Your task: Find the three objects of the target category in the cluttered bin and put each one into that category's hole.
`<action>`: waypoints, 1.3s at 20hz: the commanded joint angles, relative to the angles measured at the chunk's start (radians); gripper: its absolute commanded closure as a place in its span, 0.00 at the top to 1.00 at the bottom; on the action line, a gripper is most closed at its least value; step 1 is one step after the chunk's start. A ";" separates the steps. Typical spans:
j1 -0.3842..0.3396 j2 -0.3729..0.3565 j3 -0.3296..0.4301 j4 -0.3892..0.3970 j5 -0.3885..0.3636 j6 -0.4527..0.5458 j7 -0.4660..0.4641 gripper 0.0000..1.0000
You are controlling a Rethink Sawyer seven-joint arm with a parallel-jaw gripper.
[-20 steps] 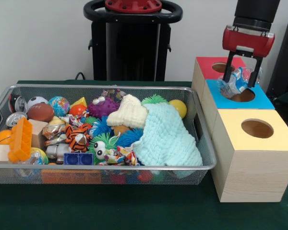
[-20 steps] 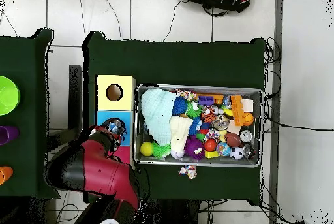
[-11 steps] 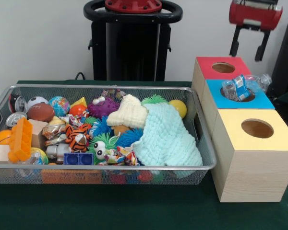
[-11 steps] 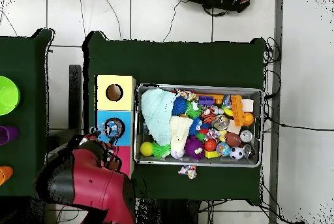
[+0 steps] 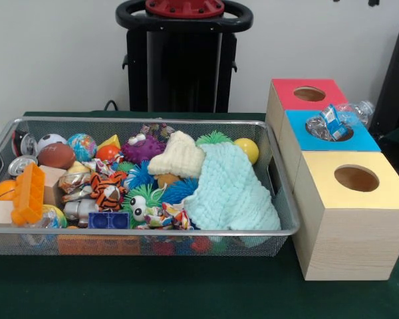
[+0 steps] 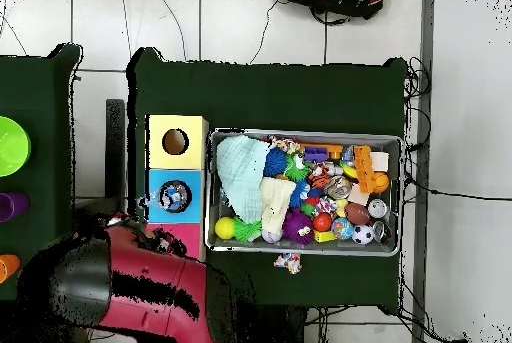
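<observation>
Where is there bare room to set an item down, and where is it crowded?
Free: the green tablecloth in front of the wire bin, and the yellow box top around its hole. Crowded: the bin is packed with toys and cloths; a crushed plastic bottle sits lodged in the blue box hole.

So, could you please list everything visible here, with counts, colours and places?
Wire bin: one, silver, on the green table.
Toy clutter: many, mixed colours, bin's left half in the front view.
Cloths: two, light blue and cream, bin's right half.
Boxes: three, wooden, lids red, blue, yellow, beside the bin.
Crushed bottle: one, clear with blue label, lying across the blue box's hole.
Small toy: one, multicoloured, outside the bin.
Robot arm: one, red and black, overhead view only.
</observation>
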 commanded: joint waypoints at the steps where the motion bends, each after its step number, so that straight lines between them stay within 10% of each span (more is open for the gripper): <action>1: -0.068 -0.013 0.031 -0.091 -0.049 0.082 0.137 1.00; 26: -0.079 0.062 0.151 0.144 -0.034 -0.546 0.170 1.00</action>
